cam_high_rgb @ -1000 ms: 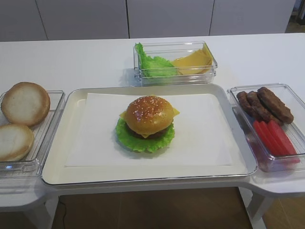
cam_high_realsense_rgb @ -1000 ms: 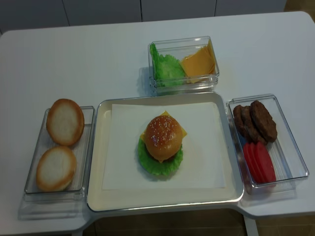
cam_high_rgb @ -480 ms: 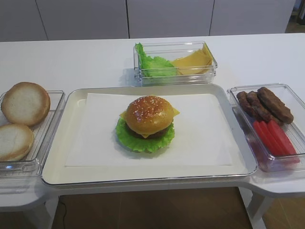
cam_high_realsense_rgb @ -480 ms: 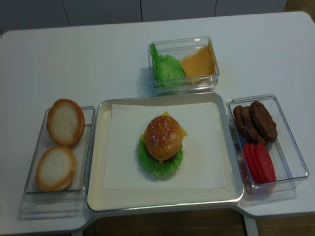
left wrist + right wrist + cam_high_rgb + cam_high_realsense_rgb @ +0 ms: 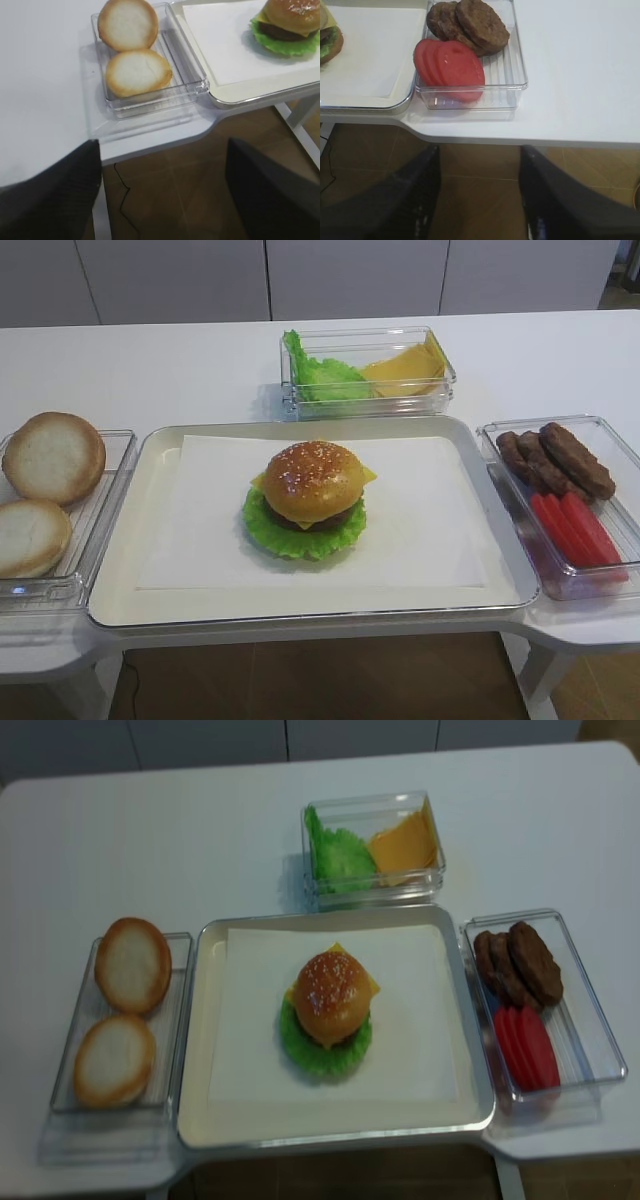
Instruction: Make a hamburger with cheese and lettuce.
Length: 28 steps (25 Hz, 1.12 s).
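Observation:
The hamburger (image 5: pixel 310 495) stands on white paper in the middle of the cream tray (image 5: pixel 120 570). Its sesame bun top sits on the cheese (image 5: pixel 367 475), a brown patty and the ruffled lettuce (image 5: pixel 262 530). It also shows in the realsense view (image 5: pixel 330 1005), at the left wrist view's top right (image 5: pixel 287 22) and at the right wrist view's left edge (image 5: pixel 327 35). My left gripper (image 5: pixel 162 175) is open and empty over the floor, in front of the table's edge. My right gripper (image 5: pixel 479 170) is open and empty there too. Neither gripper shows in the high views.
A clear box (image 5: pixel 20 590) at the left holds two pale bun halves (image 5: pixel 52 455). A box (image 5: pixel 560 585) at the right holds patties (image 5: pixel 555 460) and tomato slices (image 5: pixel 578 530). A box (image 5: pixel 365 400) behind the tray holds green leaves and orange-yellow slices.

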Tool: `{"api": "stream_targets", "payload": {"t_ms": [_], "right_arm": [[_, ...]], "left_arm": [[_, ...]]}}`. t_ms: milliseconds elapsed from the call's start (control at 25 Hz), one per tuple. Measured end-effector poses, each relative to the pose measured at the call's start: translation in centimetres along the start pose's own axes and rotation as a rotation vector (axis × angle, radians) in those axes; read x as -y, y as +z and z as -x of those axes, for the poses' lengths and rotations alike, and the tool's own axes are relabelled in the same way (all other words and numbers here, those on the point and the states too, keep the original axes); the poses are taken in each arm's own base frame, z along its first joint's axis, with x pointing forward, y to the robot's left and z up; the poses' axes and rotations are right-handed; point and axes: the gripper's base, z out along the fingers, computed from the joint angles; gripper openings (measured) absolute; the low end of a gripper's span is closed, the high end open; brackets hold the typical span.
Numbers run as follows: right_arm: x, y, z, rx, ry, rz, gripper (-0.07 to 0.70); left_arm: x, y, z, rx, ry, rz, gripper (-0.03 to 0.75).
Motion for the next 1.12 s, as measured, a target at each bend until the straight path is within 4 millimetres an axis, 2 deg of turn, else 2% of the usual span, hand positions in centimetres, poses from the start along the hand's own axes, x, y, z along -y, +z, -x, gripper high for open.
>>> {"api": "stream_targets", "payload": {"t_ms": [280, 640, 760, 1120], "right_arm": [[0.0, 0.0, 0.0, 0.000, 0.002, 0.000, 0.387], [0.0, 0.0, 0.0, 0.000, 0.002, 0.000, 0.387], [0.0, 0.0, 0.0, 0.000, 0.002, 0.000, 0.387], [0.0, 0.0, 0.0, 0.000, 0.002, 0.000, 0.387]], "left_arm": [[0.3, 1.9, -1.2, -0.080, 0.002, -0.014, 0.559], [0.4, 2.3, -1.0, -0.043, 0.005, -0.014, 0.526], [0.4, 2.9, -1.2, -0.036, 0.008, -0.016, 0.524], [0.4, 3.0, -1.1, -0.025, 0.011, -0.016, 0.524]]}}
